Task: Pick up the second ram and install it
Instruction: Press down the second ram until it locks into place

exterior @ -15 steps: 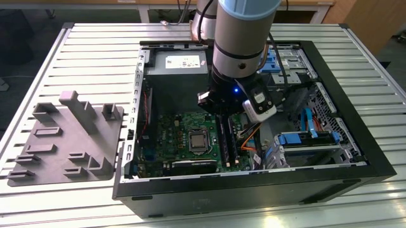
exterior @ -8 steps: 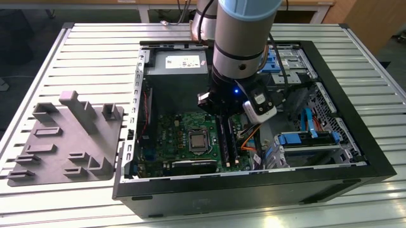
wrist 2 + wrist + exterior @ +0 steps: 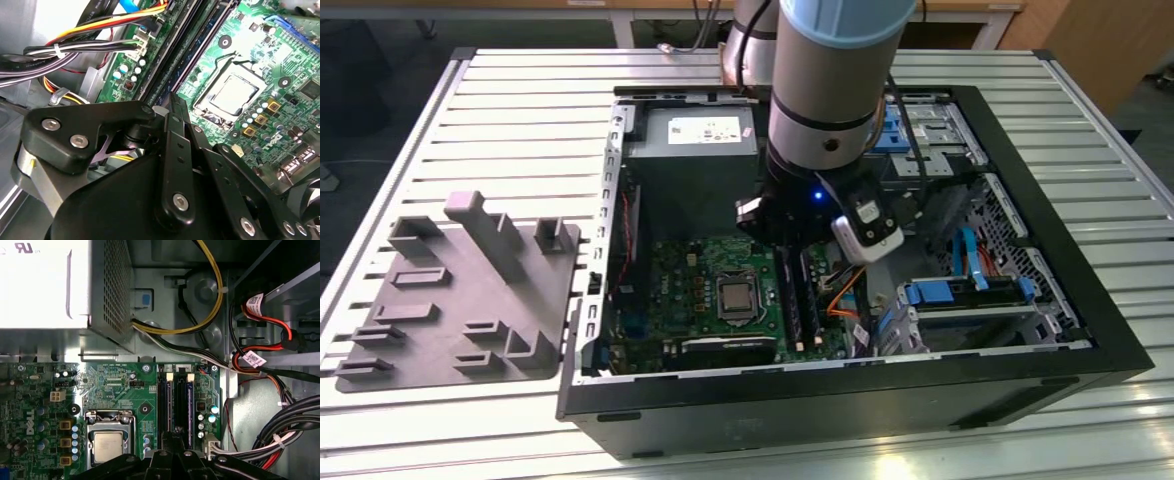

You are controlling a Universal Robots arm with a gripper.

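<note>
Black gripper (image 3: 172,107) is low over the memory slots (image 3: 176,405), seemingly pressing the second ram (image 3: 190,407) home; whether its grip holds anything cannot be told.

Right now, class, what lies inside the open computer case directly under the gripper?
Under the gripper run the black memory slots on the green motherboard, with the processor socket beside them. The gripper covers part of the slots.
</note>
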